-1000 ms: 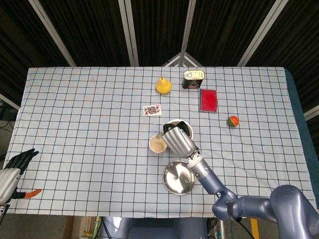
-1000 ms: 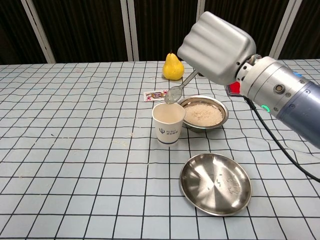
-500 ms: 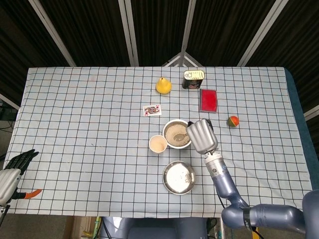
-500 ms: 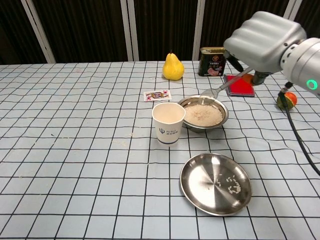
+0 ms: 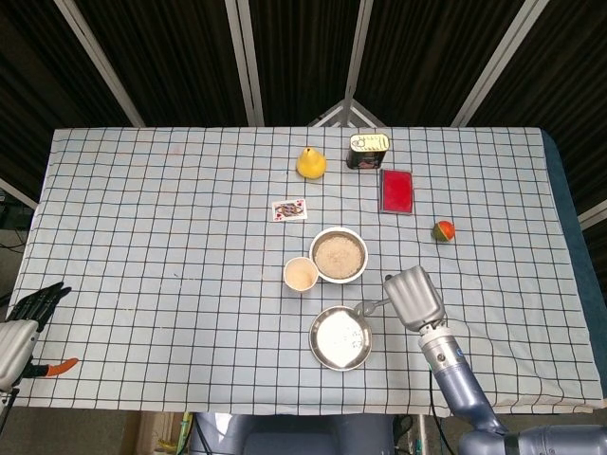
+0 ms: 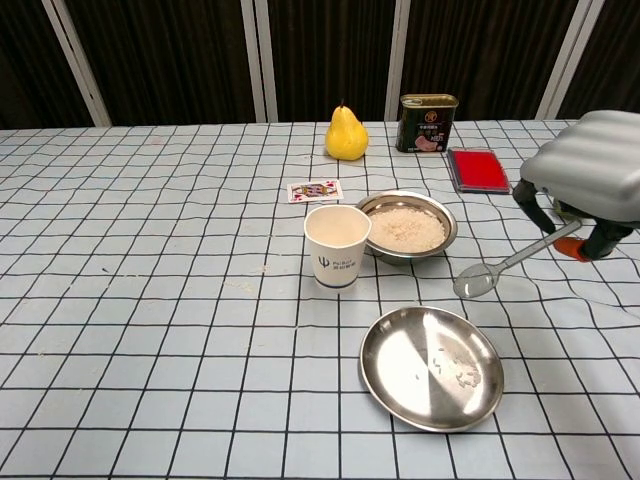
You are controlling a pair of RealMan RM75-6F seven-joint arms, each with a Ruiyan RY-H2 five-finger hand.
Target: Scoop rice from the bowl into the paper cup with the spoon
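Observation:
A metal bowl of rice (image 5: pixel 339 254) (image 6: pixel 406 226) stands mid-table, with the white paper cup (image 5: pixel 301 275) (image 6: pixel 337 244) touching its left side. My right hand (image 5: pixel 413 297) (image 6: pixel 590 176) holds the clear plastic spoon (image 6: pixel 500 268) (image 5: pixel 368 306) by its handle, low over the cloth to the right of the bowl. The spoon's scoop hangs just past the far right rim of the metal plate (image 5: pixel 340 337) (image 6: pixel 431 366) with a few rice grains on it. My left hand (image 5: pixel 21 324) rests off the table's left edge, holding nothing, its dark fingers apart.
A yellow pear (image 6: pixel 345 134), a tin can (image 6: pixel 426 123), a red card box (image 6: pixel 478 168) and a playing card (image 6: pixel 314 190) lie at the back. A small red-green fruit (image 5: pixel 443 230) sits right of the bowl. The orange tip by the table's left edge is my left thumb.
My right hand has carried the spoon from over the cup, across the bowl, and down to the right, beside the metal plate. The left hand has not moved.

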